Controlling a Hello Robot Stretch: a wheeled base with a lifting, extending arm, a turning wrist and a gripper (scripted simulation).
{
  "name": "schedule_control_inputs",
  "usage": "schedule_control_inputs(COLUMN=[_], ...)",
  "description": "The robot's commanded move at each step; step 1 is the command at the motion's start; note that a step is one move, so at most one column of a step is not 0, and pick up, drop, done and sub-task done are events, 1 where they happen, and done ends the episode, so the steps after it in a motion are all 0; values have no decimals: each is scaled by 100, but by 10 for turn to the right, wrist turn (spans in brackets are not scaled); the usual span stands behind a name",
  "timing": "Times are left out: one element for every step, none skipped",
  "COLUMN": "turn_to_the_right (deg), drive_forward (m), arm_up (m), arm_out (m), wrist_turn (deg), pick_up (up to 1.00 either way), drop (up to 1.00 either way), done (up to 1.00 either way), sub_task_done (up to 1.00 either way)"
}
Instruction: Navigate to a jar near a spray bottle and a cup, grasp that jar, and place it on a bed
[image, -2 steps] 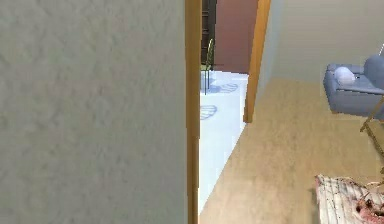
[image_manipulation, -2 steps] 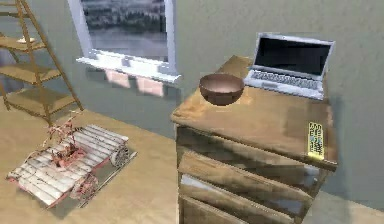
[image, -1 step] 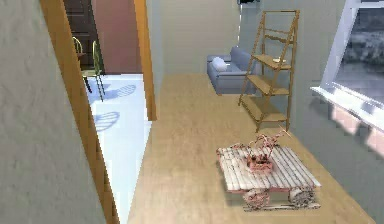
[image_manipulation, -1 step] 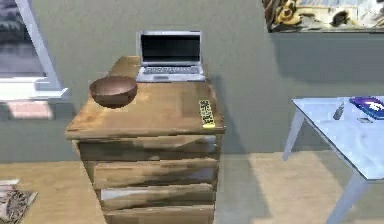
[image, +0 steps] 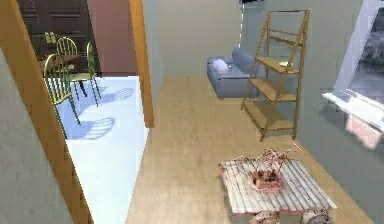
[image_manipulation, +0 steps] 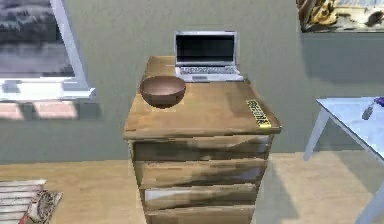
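Wooden dresser (image_manipulation: 200, 170), brown bowl (image_manipulation: 162, 92) on top beside an open laptop (image_manipulation: 208, 55)

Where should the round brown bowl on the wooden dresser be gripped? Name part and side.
Grip the round brown bowl by its rim, from above: it sits upright, mouth up, and its curved wall offers no flat sides. Probably take the rim's part toward the arm side view's left, away from the open grey laptop beside it on the wooden dresser.
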Motion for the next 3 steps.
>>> schedule_control_inputs(turn_to_the_right=[60, 0, -450], drive_forward=[0, 75, 0], arm_up=[0, 0, 0], arm_out=[0, 0, 0], wrist_turn=[0, 0, 0], pick_up=[0, 0, 0], drop=[0, 0, 0], done=[0, 0, 0], sub_task_done=[0, 0, 0])
